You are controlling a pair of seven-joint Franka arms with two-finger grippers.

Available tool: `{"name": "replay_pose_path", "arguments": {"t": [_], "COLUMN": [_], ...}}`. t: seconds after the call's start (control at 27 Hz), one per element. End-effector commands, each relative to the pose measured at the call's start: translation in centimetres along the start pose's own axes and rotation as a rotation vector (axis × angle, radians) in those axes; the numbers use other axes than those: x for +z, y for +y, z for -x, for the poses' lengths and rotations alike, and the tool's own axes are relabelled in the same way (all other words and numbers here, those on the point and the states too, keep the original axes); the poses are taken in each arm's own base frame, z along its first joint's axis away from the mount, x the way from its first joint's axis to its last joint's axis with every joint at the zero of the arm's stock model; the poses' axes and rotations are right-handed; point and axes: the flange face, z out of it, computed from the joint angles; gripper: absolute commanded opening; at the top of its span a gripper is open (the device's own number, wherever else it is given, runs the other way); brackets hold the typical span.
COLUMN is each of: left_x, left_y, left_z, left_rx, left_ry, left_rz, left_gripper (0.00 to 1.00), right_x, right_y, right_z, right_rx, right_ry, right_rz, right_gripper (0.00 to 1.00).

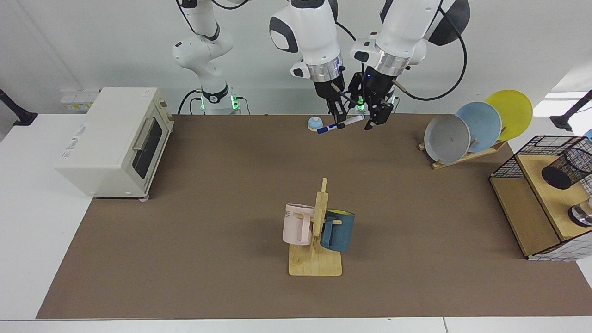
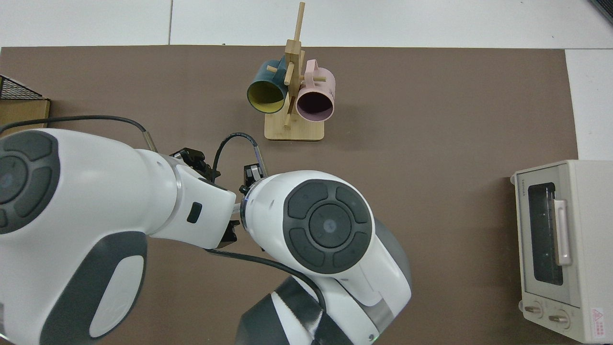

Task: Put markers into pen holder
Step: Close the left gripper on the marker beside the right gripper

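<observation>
Brown matting is covering the surface, and both arms are meeting above its far edge, near the middle. The right gripper is hanging over the mat with its jaws clenched on the marker, gripping the white barrel about midway. The marker is lying nearly level in the air, dark blue cap pointing left and slightly down, blue tail end pointing right toward the left gripper. The left gripper is sitting just beside that tail end; its jaws are released, and whether they are touching the marker, I cannot tell. In the top view the two arms are covering the marker almost wholly.

The pen holder is lying tilted on the wooden shelf at the right edge, well apart from the marker. A small blue dome is resting on the mat just left of the cap. A mug stand with a pink mug and a blue mug is standing near the middle. A toaster oven is sitting at the left, and a plate rack at the far right.
</observation>
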Motion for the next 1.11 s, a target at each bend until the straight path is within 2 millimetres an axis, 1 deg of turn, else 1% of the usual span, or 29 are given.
{"name": "replay_pose_path", "arguments": {"t": [0.0,0.11,0.18,0.52,0.63,0.81,1.07], "left_x": [1.1,1.4,1.6,2.2,2.1,2.1,2.1], "left_y": [0.7,0.7,0.7,0.7,0.7,0.7,0.6], "left_z": [-0.1,-0.1,0.0,0.2,0.1,0.1,0.1], "left_rx": [0.028,0.027,0.029,0.039,0.050,0.073,0.073], "left_ry": [0.024,0.023,0.021,0.010,0.013,0.013,0.018], "left_rz": [-0.008,-0.007,-0.005,0.006,0.002,0.002,-0.002], "left_gripper": [0.94,0.91,0.91,0.90,0.85,0.84,0.83], "right_x": [-0.3,-0.3,-0.4,-0.8,-0.9,-1.0,-1.3], "right_y": [-0.2,-0.1,-0.1,-0.7,-0.9,-1.0,-1.5], "right_z": [-0.1,-0.1,0.0,-0.8,-0.8,-0.8,-0.6], "right_rx": [-0.001,-0.003,-0.004,0.015,0.019,0.025,0.061], "right_ry": [0.027,0.029,0.028,0.020,0.010,0.002,-0.078], "right_rz": [-0.003,0.001,0.001,-0.005,-0.014,-0.022,-0.042], "right_gripper": [0.00,0.00,0.00,0.00,0.00,0.00,0.00]}}
